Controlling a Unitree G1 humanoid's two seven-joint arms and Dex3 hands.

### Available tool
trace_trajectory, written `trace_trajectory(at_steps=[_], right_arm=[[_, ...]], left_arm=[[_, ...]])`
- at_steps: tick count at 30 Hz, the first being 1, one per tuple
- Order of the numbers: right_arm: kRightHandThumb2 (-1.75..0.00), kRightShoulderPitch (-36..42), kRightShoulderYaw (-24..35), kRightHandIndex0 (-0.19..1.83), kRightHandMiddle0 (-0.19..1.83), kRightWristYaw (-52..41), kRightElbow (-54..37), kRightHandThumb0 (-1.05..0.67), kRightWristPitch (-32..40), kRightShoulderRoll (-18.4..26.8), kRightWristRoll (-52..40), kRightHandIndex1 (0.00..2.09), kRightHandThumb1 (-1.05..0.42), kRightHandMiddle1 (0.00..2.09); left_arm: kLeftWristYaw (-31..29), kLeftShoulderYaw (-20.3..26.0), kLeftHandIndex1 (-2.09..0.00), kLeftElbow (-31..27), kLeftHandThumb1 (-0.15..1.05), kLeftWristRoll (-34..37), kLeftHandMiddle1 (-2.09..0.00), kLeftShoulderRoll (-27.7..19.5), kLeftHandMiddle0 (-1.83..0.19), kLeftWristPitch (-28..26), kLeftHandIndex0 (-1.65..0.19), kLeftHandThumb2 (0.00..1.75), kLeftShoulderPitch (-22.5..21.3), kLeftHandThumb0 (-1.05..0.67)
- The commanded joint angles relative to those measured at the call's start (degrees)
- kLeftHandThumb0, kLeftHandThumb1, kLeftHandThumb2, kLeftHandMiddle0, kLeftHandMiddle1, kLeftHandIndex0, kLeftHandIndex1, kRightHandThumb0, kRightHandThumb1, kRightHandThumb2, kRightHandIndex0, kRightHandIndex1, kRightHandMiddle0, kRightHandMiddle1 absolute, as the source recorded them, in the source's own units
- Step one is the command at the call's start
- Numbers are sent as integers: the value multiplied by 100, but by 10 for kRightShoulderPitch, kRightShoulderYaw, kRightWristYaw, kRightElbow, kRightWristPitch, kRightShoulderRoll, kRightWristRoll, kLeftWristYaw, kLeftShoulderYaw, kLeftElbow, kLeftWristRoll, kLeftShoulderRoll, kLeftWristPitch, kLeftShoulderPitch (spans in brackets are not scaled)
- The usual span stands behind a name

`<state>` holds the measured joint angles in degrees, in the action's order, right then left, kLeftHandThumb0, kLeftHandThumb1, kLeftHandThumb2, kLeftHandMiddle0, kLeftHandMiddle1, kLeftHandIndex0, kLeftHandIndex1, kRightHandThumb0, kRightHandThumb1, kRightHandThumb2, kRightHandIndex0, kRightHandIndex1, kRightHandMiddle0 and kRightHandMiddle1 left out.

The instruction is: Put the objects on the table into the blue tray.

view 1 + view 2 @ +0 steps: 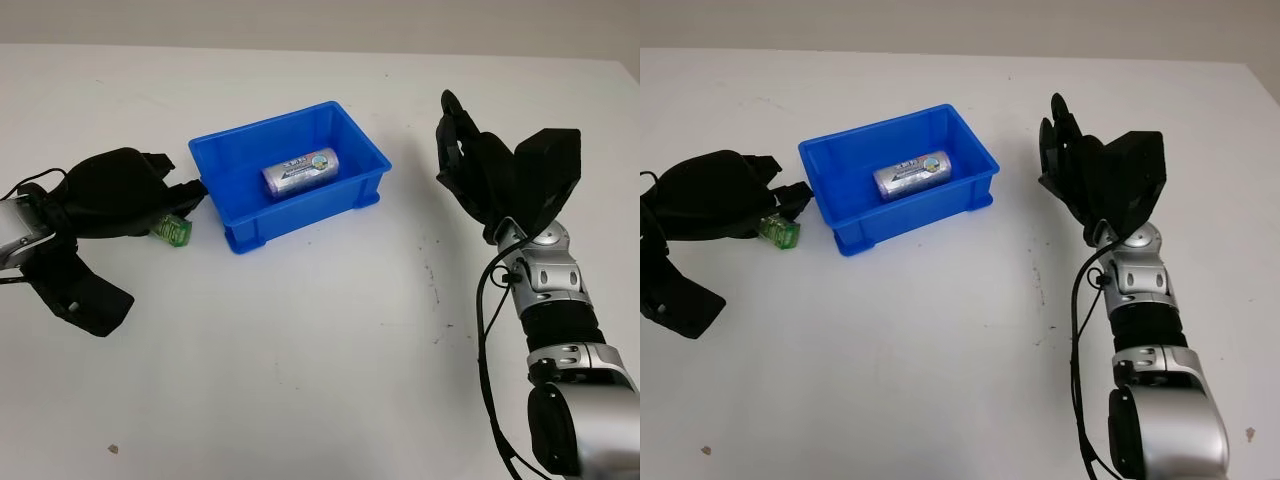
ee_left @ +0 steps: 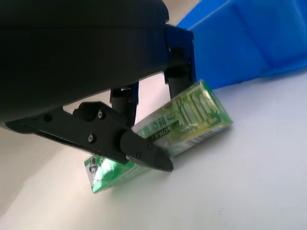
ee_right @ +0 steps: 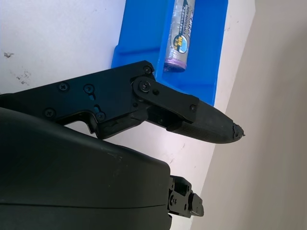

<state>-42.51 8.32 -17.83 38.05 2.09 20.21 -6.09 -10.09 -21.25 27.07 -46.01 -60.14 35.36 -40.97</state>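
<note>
The blue tray [image 1: 300, 218] stands at the table's middle back with a silver can [image 1: 300, 172] lying in it; the right wrist view also has the can [image 3: 181, 33] inside the tray [image 3: 139, 28]. Just left of the tray lies a green packet [image 1: 172, 232] on the table. My left hand [image 1: 182, 212] is down over it. In the left wrist view its fingers [image 2: 144, 153] close on the packet [image 2: 201, 110] from both sides. My right hand [image 1: 455, 140] is open, raised to the right of the tray and holding nothing.
A white table [image 1: 320, 360] carries everything, with its far edge against a pale wall. A small crumb [image 1: 113, 449] lies near the front left. A black cable [image 1: 485, 330] runs along my right forearm.
</note>
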Motion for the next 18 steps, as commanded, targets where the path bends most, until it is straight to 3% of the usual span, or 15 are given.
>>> trace_trajectory(at_steps=[1,3,6,11,14,18], right_arm=[[-79,4,6,-19,-19,-2,-8,-71,0,7,-4,0,-105,0],[-79,2,6,-19,-19,-1,-7,-72,5,6,-4,0,-105,0],[-79,0,4,-19,-19,-2,-3,-71,3,5,-2,0,-105,0],[-80,-1,3,-19,-19,-3,3,-71,-4,3,0,0,-105,0],[-80,-1,4,-19,-19,-1,4,-70,-4,2,0,0,-105,0],[-81,-1,4,-19,-19,-3,7,-71,-10,1,-1,0,-105,0]], left_arm=[[-117,35,-209,-78,105,117,-209,5,-99,-45,-46,21,41,-44],[-201,66,-209,-142,105,184,-209,3,-75,-112,-26,24,46,-44],[-255,117,-204,-193,105,249,-197,7,-61,-188,-19,23,39,-41],[-258,190,-181,-217,105,298,-200,8,-50,-230,-24,21,14,-42],[-267,206,-175,-228,105,310,-205,8,-53,-242,-31,20,1,-39],[-267,220,-168,-245,105,309,-194,9,-55,-257,-35,18,-12,-41]])
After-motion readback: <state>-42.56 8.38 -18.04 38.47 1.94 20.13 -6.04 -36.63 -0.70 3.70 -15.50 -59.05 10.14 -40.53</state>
